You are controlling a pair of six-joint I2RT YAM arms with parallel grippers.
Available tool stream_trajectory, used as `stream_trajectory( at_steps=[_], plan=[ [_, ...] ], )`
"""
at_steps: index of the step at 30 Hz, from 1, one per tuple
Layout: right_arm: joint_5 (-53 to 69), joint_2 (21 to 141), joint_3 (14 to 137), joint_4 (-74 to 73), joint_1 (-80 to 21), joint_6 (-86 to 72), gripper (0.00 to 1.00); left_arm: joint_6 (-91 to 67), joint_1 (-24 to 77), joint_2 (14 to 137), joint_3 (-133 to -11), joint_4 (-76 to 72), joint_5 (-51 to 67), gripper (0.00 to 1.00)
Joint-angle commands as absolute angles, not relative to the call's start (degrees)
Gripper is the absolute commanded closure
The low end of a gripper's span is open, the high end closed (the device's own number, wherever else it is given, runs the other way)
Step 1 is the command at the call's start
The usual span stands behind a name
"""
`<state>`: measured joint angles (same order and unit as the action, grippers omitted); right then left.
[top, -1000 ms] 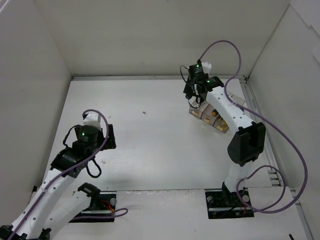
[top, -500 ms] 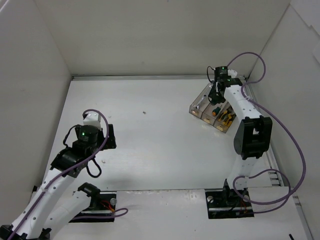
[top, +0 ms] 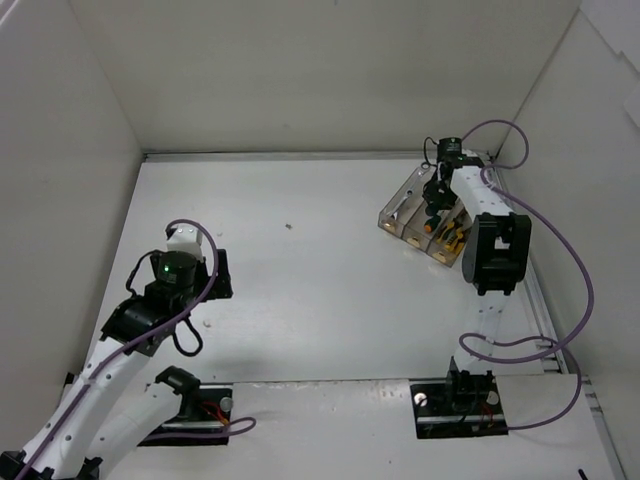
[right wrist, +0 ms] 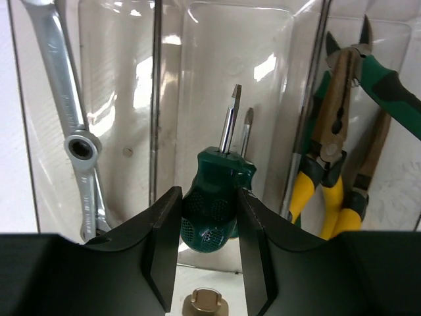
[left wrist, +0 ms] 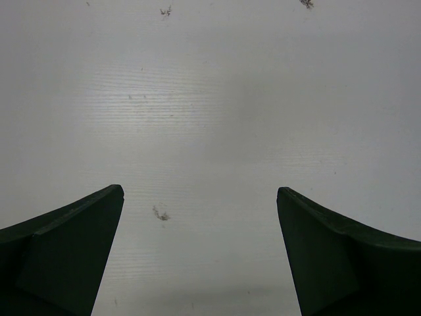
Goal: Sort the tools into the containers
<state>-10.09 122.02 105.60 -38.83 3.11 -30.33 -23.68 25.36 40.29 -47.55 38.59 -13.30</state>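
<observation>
Green-handled screwdriver tight in the narrowly parted right claw, over the middle bin.

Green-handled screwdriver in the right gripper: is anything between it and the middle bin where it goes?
Nothing visible blocks it. The green-handled screwdriver, held by the right gripper, lies within the middle bin, beside a second screwdriver shaft.

1. The containers are clear, smoky plastic, glossy with bright glare patches.
2. The wrench is bare silver metal with a satin sheen.
3. The screwdriver has a dimpled green plastic handle and a polished metal shaft.
4. The pliers have smooth yellow grips and dull brownish metal heads.
5. The worktop is matt white, finely ridged and lightly scuffed.
6. The left fingers look like dark matt plastic.
</observation>
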Motion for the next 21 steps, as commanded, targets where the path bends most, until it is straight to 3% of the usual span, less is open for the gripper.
stream_trajectory(
  at_steps=[1,3,5,6,9,16,21],
  plan=[
    [-8.97,121.37,109.95,-36.21,2.99,-30.59,0.82,-22.59,24.96,40.52,-48.08,35.07,-13.1,0.0],
    [-9.05,121.64,110.56,-36.3,2.99,-30.32,0.77,-22.5,24.96,40.6,-48.08,34.98,-13.1,0.0],
    [-9.23,121.82,111.09,-36.39,2.99,-30.23,0.67,-22.41,24.96,40.96,-48.16,35.07,-13.27,0.0],
    [-9.66,121.82,111.09,-36.3,3.08,-30.15,0.57,-22.5,24.96,41.04,-48.25,35.24,-13.27,0.0],
    [-9.84,121.73,110.74,-36.3,3.34,-29.97,0.46,-22.5,24.96,41.31,-48.25,35.16,-13.27,0.0],
    [-10.2,117.78,106.62,-36.3,3.52,-29.79,0.25,-22.5,24.96,41.04,-48.08,35.16,-13.62,0.0],
    [-10.46,109.19,102.14,-35.86,2.73,-27.86,0.19,-22.67,24.96,40.35,-48.16,35.16,-14.41,0.0]
  ],
)
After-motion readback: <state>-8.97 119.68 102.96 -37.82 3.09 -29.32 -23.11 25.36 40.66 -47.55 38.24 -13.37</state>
